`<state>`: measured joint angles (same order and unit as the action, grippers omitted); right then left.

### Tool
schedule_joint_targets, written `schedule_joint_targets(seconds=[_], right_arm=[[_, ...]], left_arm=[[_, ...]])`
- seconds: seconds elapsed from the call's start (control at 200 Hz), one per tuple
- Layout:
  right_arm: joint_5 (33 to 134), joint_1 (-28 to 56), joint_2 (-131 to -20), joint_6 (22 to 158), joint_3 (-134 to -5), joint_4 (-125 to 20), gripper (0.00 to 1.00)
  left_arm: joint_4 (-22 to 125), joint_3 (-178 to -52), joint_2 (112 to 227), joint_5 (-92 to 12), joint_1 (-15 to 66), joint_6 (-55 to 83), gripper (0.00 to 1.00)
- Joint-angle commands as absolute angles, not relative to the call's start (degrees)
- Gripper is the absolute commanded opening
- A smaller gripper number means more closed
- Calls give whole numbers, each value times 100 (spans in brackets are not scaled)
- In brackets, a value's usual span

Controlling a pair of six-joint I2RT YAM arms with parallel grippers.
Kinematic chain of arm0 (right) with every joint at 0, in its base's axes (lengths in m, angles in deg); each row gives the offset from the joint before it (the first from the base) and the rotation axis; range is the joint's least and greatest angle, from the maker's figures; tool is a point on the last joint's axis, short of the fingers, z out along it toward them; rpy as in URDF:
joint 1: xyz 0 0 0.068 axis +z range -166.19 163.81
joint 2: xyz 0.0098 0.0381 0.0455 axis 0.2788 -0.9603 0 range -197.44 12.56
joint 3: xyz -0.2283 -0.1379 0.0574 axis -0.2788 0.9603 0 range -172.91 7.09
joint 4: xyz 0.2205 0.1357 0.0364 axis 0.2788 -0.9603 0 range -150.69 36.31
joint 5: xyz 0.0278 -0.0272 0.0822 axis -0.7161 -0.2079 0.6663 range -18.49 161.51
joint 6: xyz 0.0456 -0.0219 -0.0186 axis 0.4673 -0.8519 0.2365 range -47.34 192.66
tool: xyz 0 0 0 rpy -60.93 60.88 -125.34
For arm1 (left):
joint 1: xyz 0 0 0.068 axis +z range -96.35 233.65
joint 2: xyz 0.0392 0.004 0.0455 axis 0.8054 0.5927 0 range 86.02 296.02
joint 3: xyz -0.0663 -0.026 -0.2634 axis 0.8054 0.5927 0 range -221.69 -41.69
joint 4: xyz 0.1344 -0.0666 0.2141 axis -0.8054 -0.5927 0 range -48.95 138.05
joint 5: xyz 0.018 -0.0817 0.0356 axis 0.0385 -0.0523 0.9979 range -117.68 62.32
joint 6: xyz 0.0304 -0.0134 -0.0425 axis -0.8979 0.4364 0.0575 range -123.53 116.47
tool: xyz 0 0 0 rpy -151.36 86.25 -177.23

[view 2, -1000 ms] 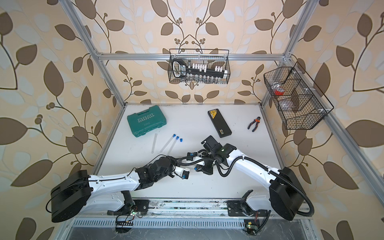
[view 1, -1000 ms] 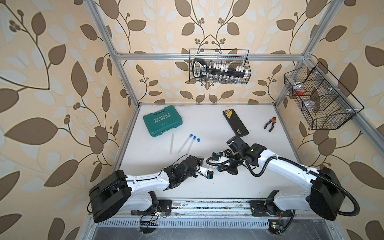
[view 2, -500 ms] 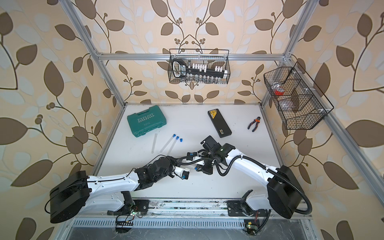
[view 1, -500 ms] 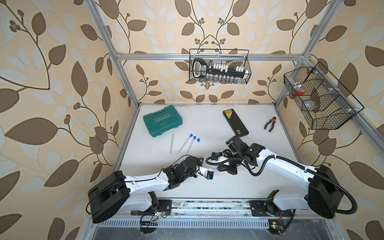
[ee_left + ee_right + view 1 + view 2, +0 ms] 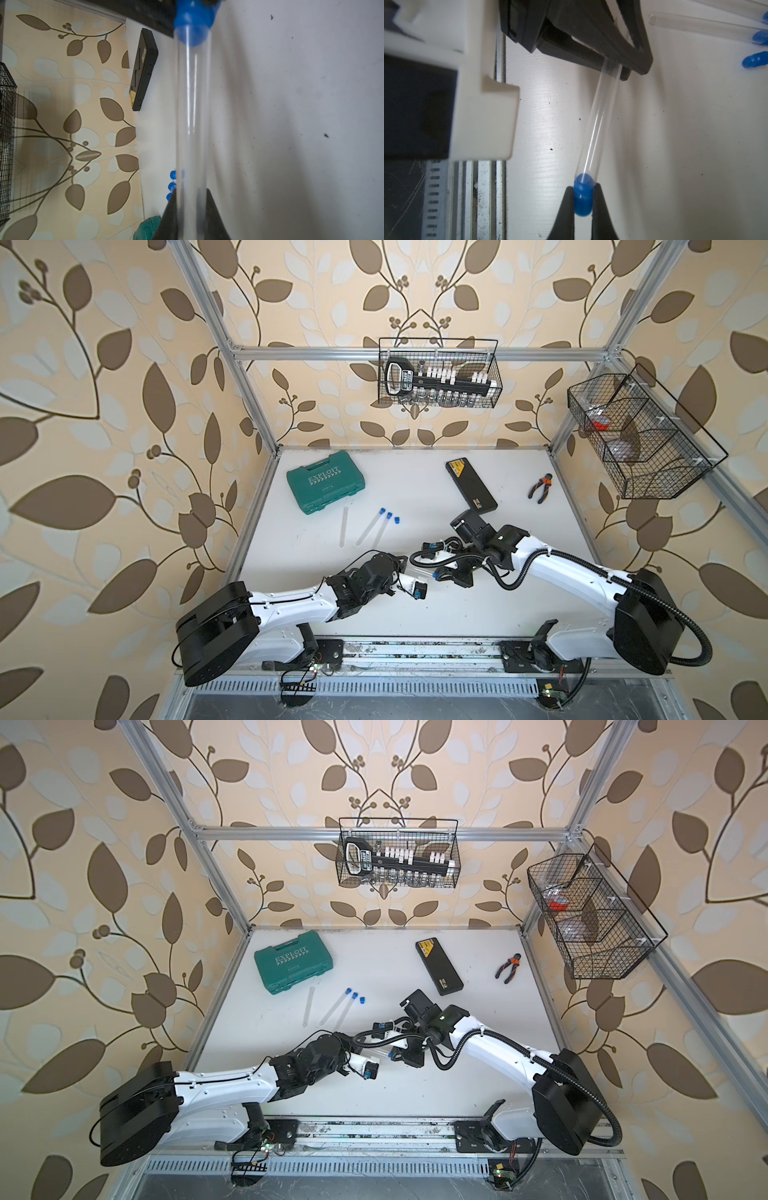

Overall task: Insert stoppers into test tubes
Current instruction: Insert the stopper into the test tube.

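My left gripper is shut on a clear test tube near its rounded end and holds it off the table. My right gripper is shut on a blue stopper, whose tip sits in the tube's open mouth. In both top views the two grippers meet at the table's front middle, left gripper facing right gripper. Further back lie one bare test tube, two stoppered tubes and a loose stopper.
A green tool case lies at the back left, with a black case and pliers at the back right. Wire baskets hang on the back wall and the right wall. A metal rail runs along the front edge.
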<state>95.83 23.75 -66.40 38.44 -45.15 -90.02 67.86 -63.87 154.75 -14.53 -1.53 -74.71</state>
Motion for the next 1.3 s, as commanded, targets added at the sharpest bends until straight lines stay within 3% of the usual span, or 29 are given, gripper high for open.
schedule_joint_targets(seconds=[0.0, 0.42, 0.7, 1.01, 1.295], right_arm=[[9794, 2361, -6799, 3977, -4864, -8924, 4], [9942, 2358, -7648, 4615, -6152, -9411, 0], [10344, 2362, -7917, 4743, -6672, -9254, 0], [10812, 2360, -7905, 5026, -6697, -8858, 0], [11314, 2361, -7916, 5661, -6580, -8141, 0]], left_arm=[[6923, -6365, 15378, -1454, -275, -7576, 0], [6810, -6227, 15249, -1274, -720, -8283, 0], [6676, -6156, 14994, -1737, -875, -8424, 0], [6563, -6052, 14582, -2723, -884, -8377, 0], [6567, -6087, 14593, -2796, -884, -8457, 0]])
